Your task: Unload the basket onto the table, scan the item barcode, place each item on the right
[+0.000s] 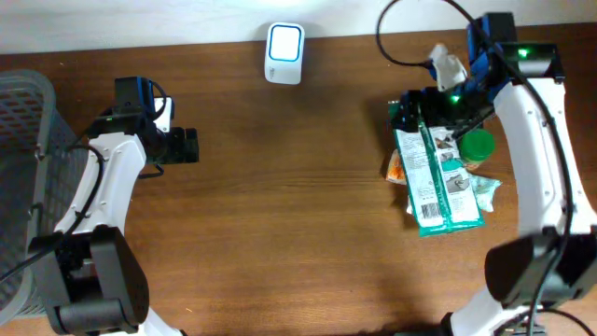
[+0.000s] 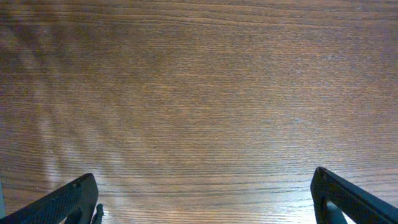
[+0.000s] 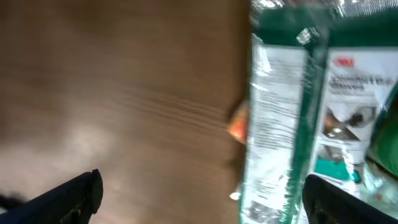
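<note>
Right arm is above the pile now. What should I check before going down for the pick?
1. Right gripper open: ok.
2. Left gripper open, nothing held: ok.
3. Green-and-white packet in the right wrist view: ok, though off to one side.
4. Packet lying alone: not ok, other items are under it and a green cap is beside it.
5. Barcode side up: ok.
6. Scanner standing at the far edge: ok.

Matt brown wood-grain table (image 2: 199, 93), glossy green-and-white plastic packet (image 1: 435, 183), smooth white plastic scanner (image 1: 284, 54)
</note>
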You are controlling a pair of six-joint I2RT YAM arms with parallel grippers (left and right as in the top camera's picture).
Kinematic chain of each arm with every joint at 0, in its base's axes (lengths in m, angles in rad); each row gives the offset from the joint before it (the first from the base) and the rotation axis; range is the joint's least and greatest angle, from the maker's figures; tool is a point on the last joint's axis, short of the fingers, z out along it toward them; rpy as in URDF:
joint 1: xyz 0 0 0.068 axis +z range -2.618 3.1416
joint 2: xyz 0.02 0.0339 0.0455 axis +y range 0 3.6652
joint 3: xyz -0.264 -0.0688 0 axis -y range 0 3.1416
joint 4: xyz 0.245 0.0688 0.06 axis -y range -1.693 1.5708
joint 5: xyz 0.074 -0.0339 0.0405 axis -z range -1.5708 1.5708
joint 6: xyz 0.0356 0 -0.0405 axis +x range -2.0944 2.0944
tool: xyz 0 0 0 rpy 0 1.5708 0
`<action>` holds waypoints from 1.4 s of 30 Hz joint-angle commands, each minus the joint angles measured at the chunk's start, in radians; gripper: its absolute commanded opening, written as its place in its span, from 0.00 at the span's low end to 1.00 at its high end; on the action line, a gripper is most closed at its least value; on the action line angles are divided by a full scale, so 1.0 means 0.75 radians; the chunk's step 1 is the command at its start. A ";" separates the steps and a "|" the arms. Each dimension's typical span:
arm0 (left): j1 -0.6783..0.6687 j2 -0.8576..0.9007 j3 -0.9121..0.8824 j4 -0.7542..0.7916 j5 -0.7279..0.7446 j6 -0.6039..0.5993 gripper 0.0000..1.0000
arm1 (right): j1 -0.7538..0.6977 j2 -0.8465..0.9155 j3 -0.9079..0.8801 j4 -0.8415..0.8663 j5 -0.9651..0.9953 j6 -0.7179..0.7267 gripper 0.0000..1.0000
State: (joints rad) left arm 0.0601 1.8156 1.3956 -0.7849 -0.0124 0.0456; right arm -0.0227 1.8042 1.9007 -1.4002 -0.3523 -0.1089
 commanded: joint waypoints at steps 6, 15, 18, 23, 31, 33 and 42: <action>0.004 -0.037 0.013 0.003 -0.005 0.017 0.99 | 0.212 -0.287 0.115 -0.039 -0.055 -0.008 0.98; 0.004 -0.037 0.013 0.003 -0.004 0.017 0.99 | 0.213 -0.585 0.115 -0.125 0.068 -0.009 0.98; 0.004 -0.037 0.013 0.003 -0.004 0.017 0.99 | 0.213 -0.647 0.115 -0.160 0.289 -0.010 0.98; 0.004 -0.037 0.013 0.003 -0.004 0.017 0.99 | 0.210 -0.770 0.108 -0.168 0.503 -0.032 0.98; 0.004 -0.037 0.013 0.003 -0.004 0.017 0.99 | 0.108 -1.407 -0.774 0.712 0.506 -0.095 0.99; 0.004 -0.037 0.013 0.003 -0.005 0.017 0.99 | 0.108 -1.593 -1.090 0.934 0.505 -0.094 0.98; 0.004 -0.037 0.013 0.003 -0.005 0.017 0.99 | 0.108 -2.238 -2.191 1.697 0.445 -0.094 0.98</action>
State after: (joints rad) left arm 0.0601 1.8156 1.3960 -0.7830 -0.0128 0.0456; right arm 0.0650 0.2176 0.3943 -0.1955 0.0029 -0.1795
